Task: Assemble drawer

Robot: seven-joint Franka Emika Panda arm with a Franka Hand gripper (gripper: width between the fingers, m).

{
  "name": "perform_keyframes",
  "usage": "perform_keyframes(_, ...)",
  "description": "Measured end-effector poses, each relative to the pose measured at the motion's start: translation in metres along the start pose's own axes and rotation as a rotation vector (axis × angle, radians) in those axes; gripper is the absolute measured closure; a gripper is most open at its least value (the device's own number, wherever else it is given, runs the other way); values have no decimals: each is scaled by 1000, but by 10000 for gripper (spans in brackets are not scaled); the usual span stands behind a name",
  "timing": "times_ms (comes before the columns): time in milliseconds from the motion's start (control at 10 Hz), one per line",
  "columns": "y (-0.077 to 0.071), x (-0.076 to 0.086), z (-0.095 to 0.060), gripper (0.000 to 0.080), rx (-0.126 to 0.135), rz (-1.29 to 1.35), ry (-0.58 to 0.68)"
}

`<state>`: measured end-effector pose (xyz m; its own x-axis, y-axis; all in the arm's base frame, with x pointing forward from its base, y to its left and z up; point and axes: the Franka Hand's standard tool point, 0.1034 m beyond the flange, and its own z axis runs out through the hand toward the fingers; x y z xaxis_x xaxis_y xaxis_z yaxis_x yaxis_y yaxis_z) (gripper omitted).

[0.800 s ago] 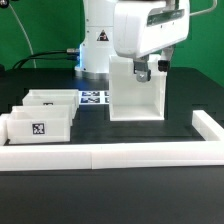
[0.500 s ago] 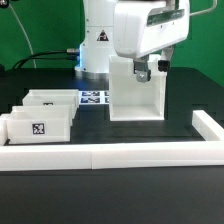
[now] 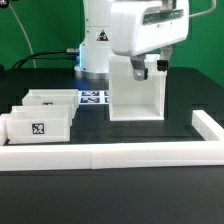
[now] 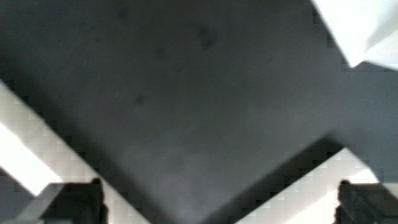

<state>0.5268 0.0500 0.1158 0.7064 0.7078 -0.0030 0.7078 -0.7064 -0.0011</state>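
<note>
The gripper (image 3: pixel 150 70) hangs over bare table, nearer the camera than the drawer housing (image 3: pixel 136 102), which stands upright on the black table (image 3: pixel 110 200) toward the exterior view's right. The jaws are spread wide with nothing between the fingertips (image 4: pixel 71 206). The two trays (image 3: pixel 40 125) sit together at the exterior view's left, behind the border wall (image 3: pixel 120 156).

Marker board (image 3: pixel 93 97) on black table (image 3: pixel 120 130); low white border wall (image 3: pixel 120 154) nearer camera.
</note>
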Motion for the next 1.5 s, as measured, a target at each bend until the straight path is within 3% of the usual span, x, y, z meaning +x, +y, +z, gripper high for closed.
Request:
perform_keyframes(300, -47, -23, -18, 150, -18, 260, -8)
perform_keyframes(400, -55, -24, -24, 150, -22, 273, -11)
perform_keyframes(1000, -56, -27, -25, 150, -28, 349, 20)
perform_keyframes(1300, -90, -48, -17, 150, -36, 684, 20)
perform_keyframes(1500, -104, -47, -9, 150, -12, 769, 3)
